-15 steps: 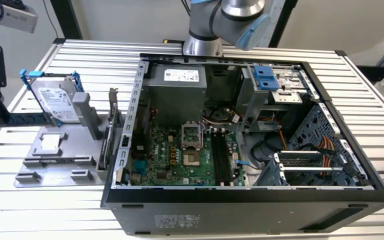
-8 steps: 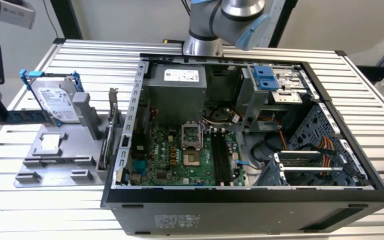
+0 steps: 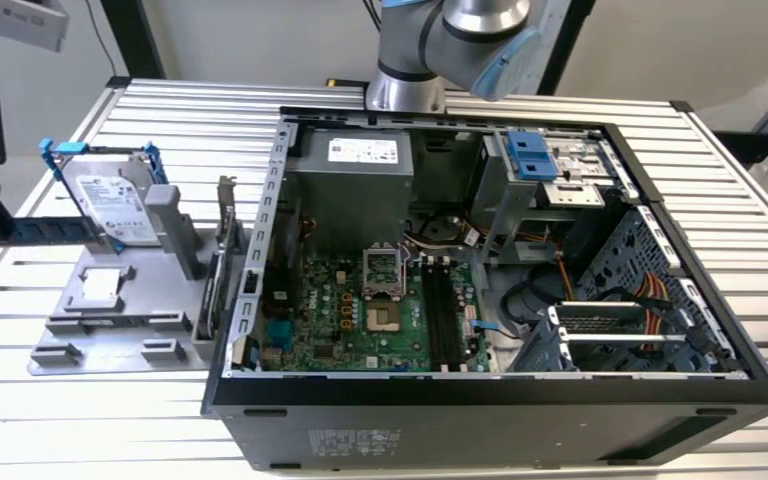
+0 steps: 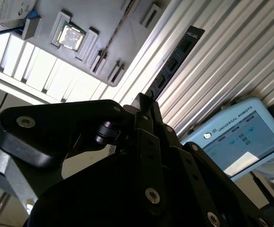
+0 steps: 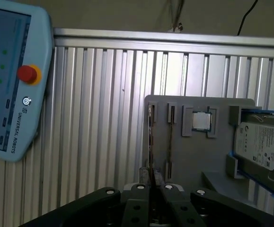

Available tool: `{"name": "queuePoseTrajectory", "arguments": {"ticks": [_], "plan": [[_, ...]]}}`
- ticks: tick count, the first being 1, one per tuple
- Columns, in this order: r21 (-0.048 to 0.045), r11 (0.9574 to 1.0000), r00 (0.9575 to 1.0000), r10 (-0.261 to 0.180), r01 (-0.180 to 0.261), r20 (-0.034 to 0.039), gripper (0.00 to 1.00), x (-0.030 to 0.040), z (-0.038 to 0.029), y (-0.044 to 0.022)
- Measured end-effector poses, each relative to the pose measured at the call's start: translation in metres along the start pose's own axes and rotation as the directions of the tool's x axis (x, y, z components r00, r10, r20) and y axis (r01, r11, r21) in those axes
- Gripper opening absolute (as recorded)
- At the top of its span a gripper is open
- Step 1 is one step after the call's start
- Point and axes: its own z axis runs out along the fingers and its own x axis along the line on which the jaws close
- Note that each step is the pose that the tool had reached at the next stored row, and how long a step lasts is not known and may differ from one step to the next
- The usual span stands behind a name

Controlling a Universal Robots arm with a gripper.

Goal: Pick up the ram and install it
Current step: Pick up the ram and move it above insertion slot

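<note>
Fingers (image 4: 148, 137) of the gripper (image 5: 151, 182) are drawn narrow and pinch the ram (image 4: 175, 60). It runs out from the tips as a thin dark stick, face-on in the second wrist view and edge-on in the first wrist view, held in the air above the ribbed table (image 5: 99, 118) beside the grey fixture (image 5: 184, 151). The gripper's body hides how much of the stick sits inside the pinch, and that is the main worry. With a shallow or off-centre hold, I judge the free length could swing or slide in the grip. A tilted stick would then meet one of the long black slots (image 3: 438, 320) crookedly, jam at its ends or bend under pressure. The open computer case (image 3: 491, 405) adds hazards of its own, since its walls, the drive cage (image 3: 531, 165) and the loose orange cables (image 3: 638, 290) crowd the motherboard (image 3: 344, 320). Inside the case are that motherboard with its slots and a bare processor socket (image 3: 381, 268), plus a power supply (image 3: 351, 190). The fixture carries a processor chip (image 3: 99, 286) in a pocket and a hard drive (image 3: 111, 205) in a blue frame. One of its narrow grooves (image 3: 157, 350) holds an upright card with a metal bracket.
</note>
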Motion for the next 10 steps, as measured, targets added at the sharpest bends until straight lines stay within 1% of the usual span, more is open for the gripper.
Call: {"name": "queuePoseTrajectory", "arguments": {"ticks": [10], "plan": [[-0.0001,1.0000,1.0000,0.003,-0.003,0.0002,0.00,0.0002,-0.0026,0.0000]]}}
